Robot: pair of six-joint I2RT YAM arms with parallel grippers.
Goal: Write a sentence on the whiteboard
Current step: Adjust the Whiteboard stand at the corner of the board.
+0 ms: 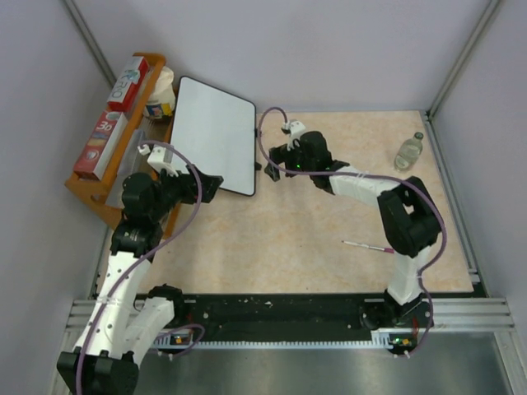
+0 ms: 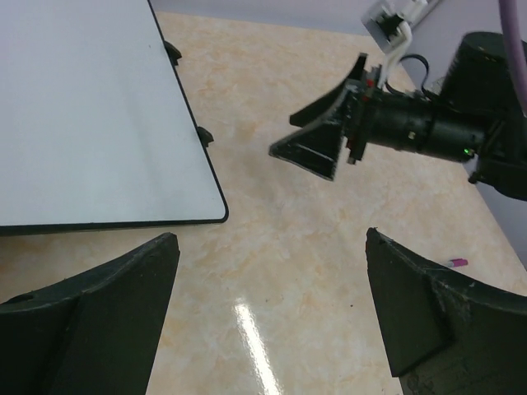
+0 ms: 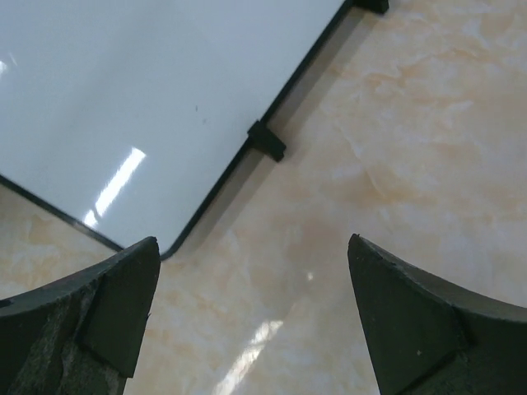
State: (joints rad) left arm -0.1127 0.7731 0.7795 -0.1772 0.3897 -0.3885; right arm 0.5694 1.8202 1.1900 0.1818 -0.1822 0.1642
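Both spread wide, nothing gripped: left gripper [image 2: 270,239] positioned by whiteboard [image 1: 216,136] near corner, right gripper [image 3: 252,243] beside its footed edge. Whiteboard propped at a slant at table [image 1: 329,214] far left.

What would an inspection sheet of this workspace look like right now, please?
Surface: beige table, bare in the middle, some glare.
Job's things: whiteboard leans at the far left, blank, no writing seen; marker lies loose beside the right arm.
Clutter: clear bottle at the far right; wooden rack with boxes at the left.
Grippers: left gripper and right gripper open and empty, both near the board's corner.
Cables: purple cables loop along both arms.
Surroundings: grey walls around the table; nothing else seen.
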